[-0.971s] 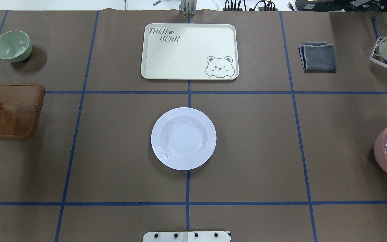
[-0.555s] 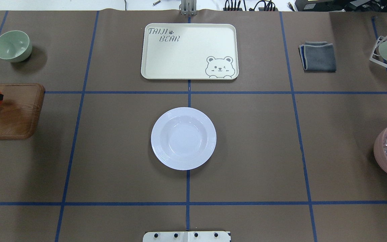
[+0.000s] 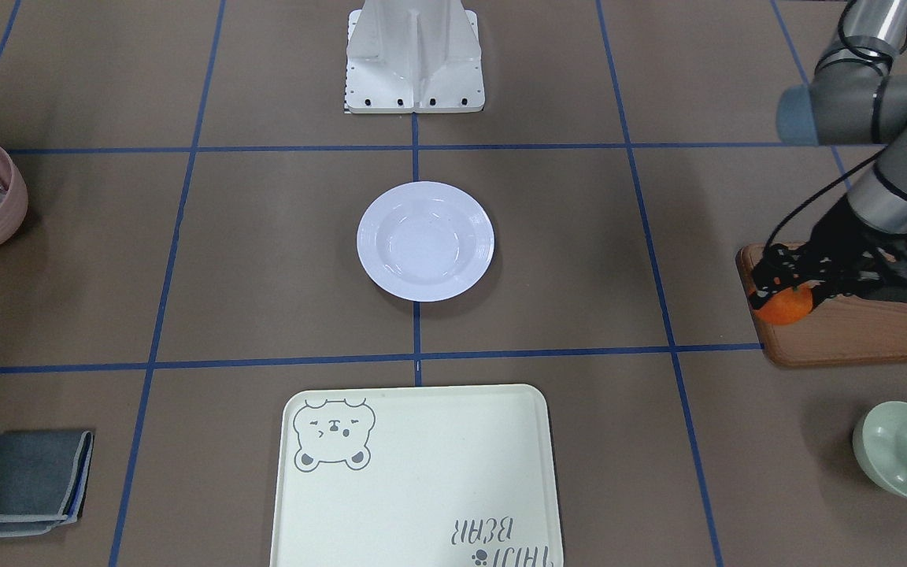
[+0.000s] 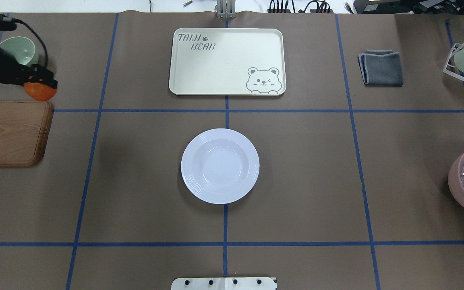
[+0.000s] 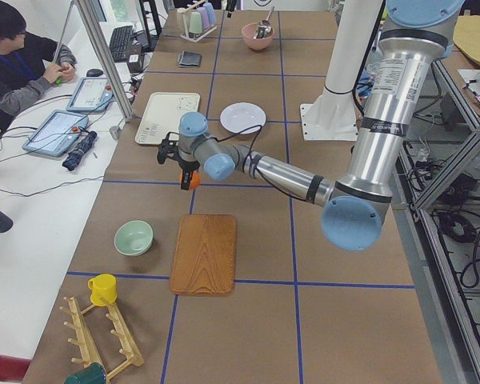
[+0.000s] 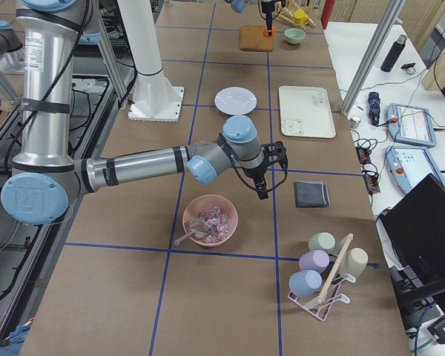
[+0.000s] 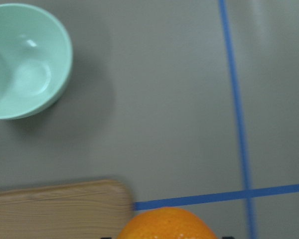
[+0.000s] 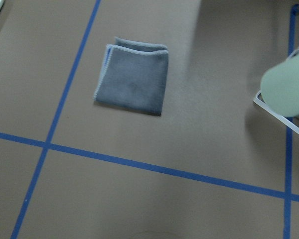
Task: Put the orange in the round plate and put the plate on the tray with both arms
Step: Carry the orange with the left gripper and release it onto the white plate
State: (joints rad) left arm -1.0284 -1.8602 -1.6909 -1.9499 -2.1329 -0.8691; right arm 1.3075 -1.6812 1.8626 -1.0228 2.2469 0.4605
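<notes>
Orange peel is smooth and round, so the orange [image 4: 38, 92] is a poor thing for a two-finger pinch. The left gripper [image 4: 42, 85] has its jaws clamped on it and holds it in the air just past the corner of the wooden board [image 4: 10, 133], near the pale green bowl [image 4: 17, 51] and well apart from the round plate [image 4: 220, 166], which lies empty at the table's centre. I judge that a quick swing toward the plate could shake the fruit loose, and it would roll away over the brown paper. Let go from too high, it could bounce over the ridged rim. The tray [image 4: 227, 60] waits bare beyond the plate. The right gripper [image 6: 265, 189] hovers near the grey cloth [image 6: 311, 194]; its jaws are wide apart. When both arms lift the plate, an uneven raise would tilt it and spill the orange.
</notes>
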